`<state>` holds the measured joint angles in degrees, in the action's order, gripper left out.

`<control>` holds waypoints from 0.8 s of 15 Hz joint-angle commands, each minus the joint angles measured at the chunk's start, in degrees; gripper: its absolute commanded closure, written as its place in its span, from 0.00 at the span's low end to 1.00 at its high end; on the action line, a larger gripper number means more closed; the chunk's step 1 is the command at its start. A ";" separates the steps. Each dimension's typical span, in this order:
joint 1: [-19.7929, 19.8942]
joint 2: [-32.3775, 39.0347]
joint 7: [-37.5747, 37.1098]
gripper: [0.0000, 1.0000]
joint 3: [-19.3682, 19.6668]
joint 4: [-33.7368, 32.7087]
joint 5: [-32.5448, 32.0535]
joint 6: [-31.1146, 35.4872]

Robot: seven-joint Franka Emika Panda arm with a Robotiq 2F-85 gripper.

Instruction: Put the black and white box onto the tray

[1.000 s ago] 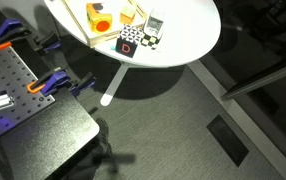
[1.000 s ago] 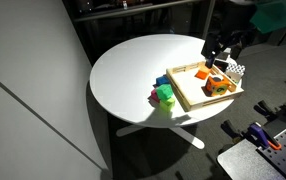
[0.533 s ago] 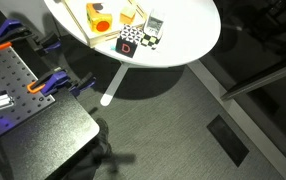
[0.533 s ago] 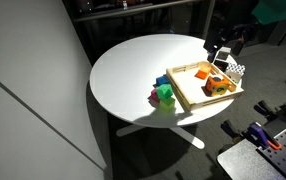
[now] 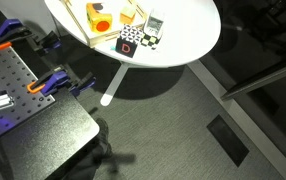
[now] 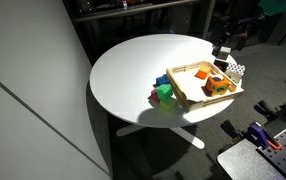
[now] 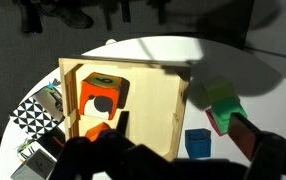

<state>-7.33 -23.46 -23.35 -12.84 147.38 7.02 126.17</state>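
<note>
The black and white box [image 5: 129, 43] sits on the white round desk [image 5: 183, 35], close to the desk's rim, with its red mark facing the camera. It is on the bare desk, not on the tray [image 6: 190, 88]. The tray is the pale wooden one just beside it. A small speckled piece [image 5: 150, 40] lies right next to the box, and a grey-white gadget [image 5: 155, 22] stands a little farther in.

The gripper [image 6: 226, 45] hangs in the air beyond the far right side of the tray, by the desk's far right rim, clear of the desk. It is dark against a dark background, and in the wrist view it is only a blurred black mass along the bottom edge. I cannot tell how far its jaws are parted. It has no hold on the box.

Inside the tray lies an orange block [image 7: 100, 95] with a dark hole. On the tray's other side, away from the box, a green block [image 7: 223, 98] and a blue block [image 7: 196, 143] rest on the desk.
</note>
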 commanded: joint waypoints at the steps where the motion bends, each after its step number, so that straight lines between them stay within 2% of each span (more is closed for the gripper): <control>1: 1.03 0.16 2.42 0.00 2.19 0.48 0.18 -0.37; 5: 2.41 -0.71 4.58 0.00 4.66 2.28 0.27 -0.62; 12: 5.03 -1.81 15.23 0.00 9.95 5.46 -1.47 0.18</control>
<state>-3.51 -23.25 -12.66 -4.82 151.06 6.76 126.09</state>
